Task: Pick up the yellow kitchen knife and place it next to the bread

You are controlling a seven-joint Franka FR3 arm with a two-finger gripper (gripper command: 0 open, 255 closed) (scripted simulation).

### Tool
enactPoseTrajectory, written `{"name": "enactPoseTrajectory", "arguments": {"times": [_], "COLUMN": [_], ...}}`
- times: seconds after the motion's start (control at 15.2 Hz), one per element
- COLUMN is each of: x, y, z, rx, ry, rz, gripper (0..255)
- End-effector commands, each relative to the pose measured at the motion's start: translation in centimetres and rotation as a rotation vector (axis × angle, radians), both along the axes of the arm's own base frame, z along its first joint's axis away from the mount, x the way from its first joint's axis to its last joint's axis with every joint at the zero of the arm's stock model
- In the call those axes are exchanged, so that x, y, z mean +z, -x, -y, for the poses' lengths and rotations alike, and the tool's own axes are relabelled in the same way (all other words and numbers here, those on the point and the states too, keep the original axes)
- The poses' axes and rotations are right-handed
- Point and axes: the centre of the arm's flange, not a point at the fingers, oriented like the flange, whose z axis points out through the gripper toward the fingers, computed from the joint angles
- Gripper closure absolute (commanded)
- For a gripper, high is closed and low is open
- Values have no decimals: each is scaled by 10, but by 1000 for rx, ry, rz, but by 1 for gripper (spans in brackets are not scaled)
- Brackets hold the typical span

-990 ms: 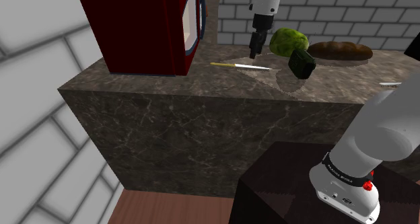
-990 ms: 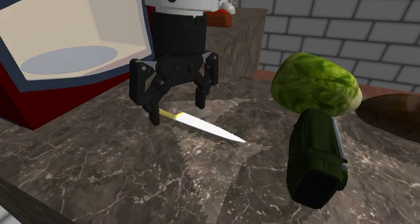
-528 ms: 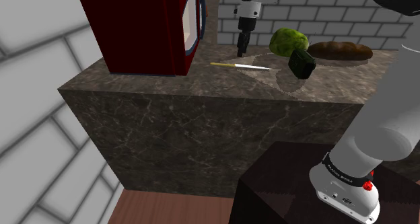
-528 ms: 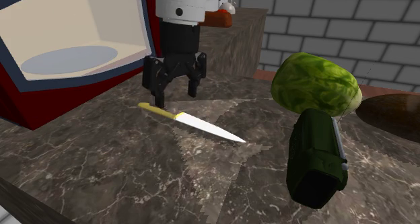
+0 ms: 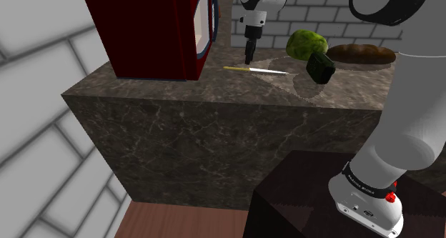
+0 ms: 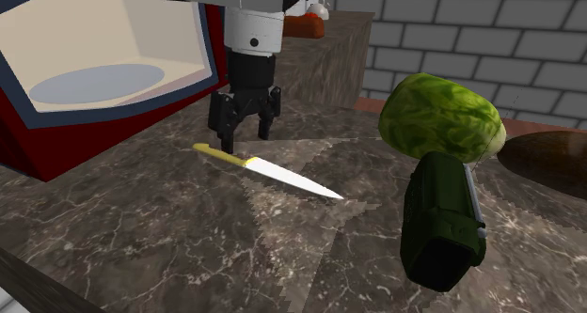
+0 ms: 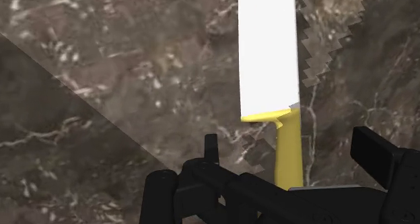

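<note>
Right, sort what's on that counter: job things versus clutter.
Job: knife, bread, hand, open.
Lying about: red microwave, green vegetable, dark green container.

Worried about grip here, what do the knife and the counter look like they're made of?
Knife: plain white blade, flat and unshaded, material unclear; matte yellow handle, possibly plastic. Counter: dark brown-grey stone, marble-like, going by its pale veins.
</note>
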Motion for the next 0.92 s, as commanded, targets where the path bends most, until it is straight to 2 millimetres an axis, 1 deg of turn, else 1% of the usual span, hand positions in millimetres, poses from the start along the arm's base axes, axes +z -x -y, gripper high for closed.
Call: {"name": "enactPoseTrajectory", "arguments": {"times": [0.0, 0.13, 0.66, 0.73, 0.86], "x": [-10, -23, -23, -23, -23], "y": [0, 2, 2, 2, 1], "z": [-1, -4, -4, -4, -4], "rx": [1, 1, 1, 1, 1], "ry": [0, 0, 0, 0, 0], "rz": [0, 0, 0, 0, 0], "gripper": [0, 0, 0, 255, 255]}}
